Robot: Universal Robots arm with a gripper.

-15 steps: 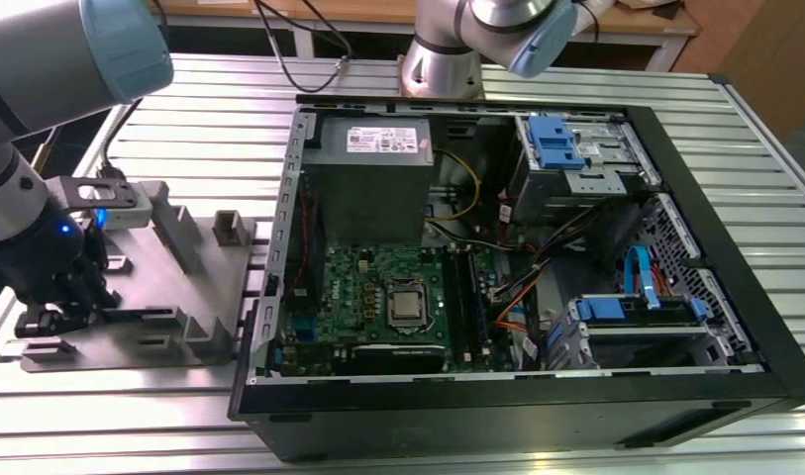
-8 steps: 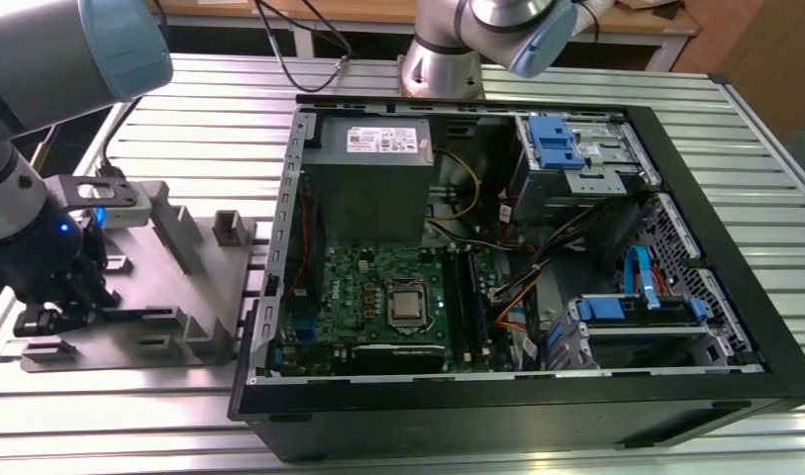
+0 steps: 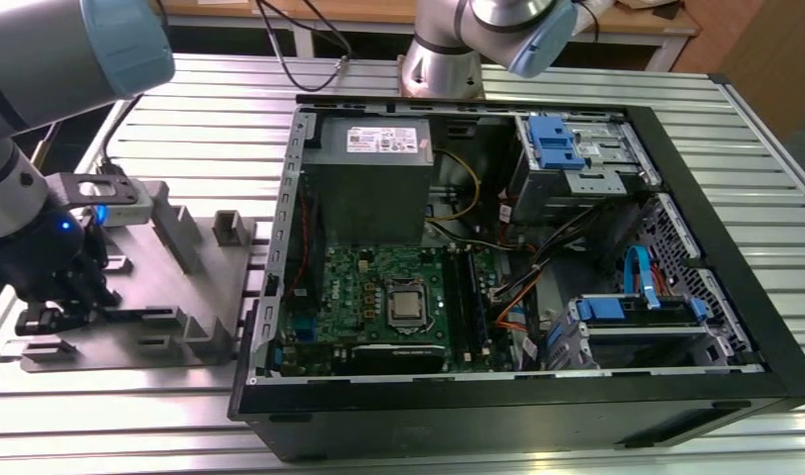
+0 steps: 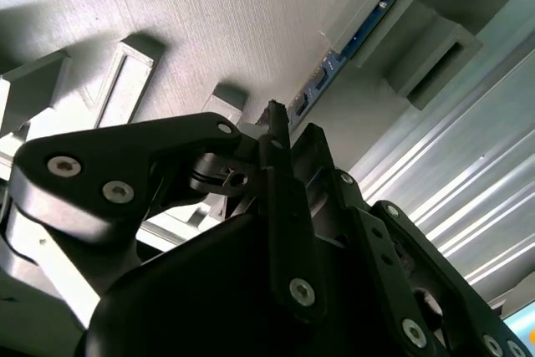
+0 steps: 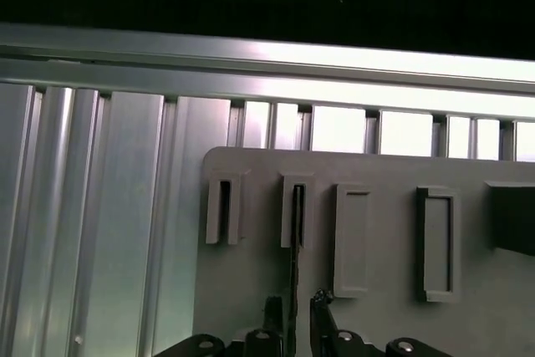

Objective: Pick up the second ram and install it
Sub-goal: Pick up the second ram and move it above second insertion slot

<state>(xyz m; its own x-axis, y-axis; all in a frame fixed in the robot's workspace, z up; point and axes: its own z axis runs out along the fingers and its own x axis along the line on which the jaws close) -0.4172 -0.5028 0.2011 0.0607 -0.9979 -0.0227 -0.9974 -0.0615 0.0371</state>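
The second ram (image 4: pixel 355 39) is a thin dark stick with bluish chips, standing on edge in the slots of grey fixture blocks. In the first wrist view the ram (image 5: pixel 295 215) shows as a narrow dark line running from a slotted block down between my fingertips. My gripper (image 5: pixel 294 305) straddles its near end, mostly shut, with a small gap on each side. In the second wrist view the gripper (image 4: pixel 292 127) has its black fingers on either side of the stick. In the exterior view the gripper (image 3: pixel 46 315) is low over the grey fixture plate (image 3: pixel 151 287), at the exterior view's left.
An open computer case (image 3: pixel 719 297) lies to the exterior view's right of the plate. Inside are the green motherboard (image 3: pixel 362 287) and its long black slots (image 3: pixel 461 307). Several grey blocks (image 5: pixel 351 240) stand on the plate. Ribbed aluminium table (image 5: pixel 92 232) surrounds it.
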